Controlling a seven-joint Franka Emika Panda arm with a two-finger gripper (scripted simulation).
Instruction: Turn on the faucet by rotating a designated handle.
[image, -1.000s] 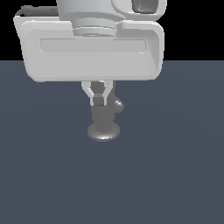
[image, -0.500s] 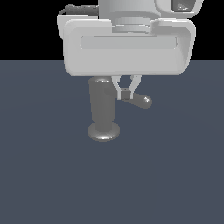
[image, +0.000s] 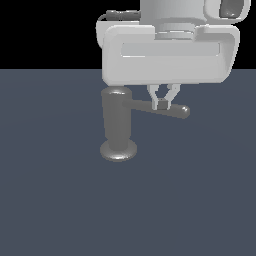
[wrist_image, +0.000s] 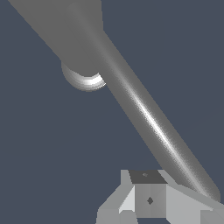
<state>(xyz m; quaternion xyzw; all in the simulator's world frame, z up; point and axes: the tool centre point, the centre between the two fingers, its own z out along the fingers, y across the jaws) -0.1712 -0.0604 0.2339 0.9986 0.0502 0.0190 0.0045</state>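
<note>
Dark grey floor, black backdrop. Faucet (image: 118, 125) is seen standing mid-scene, handle (image: 159, 109) projecting toward the exterior view's right. Gripper (image: 163, 103) is pressed at the rod, fingers nearly closed; actual grasp cannot be told. Sideways push should be kept near the tip.

Simulated scene: flat slate floor (image: 50, 200), black void behind, rendered faucet (image: 117, 122).

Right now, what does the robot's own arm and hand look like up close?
A wide, rounded white housing with a long recessed slot, under a pale grey cylindrical wrist. A dark cable loops at its top corner. The small gripper beneath has two slim white jaws with grey pads.
</note>
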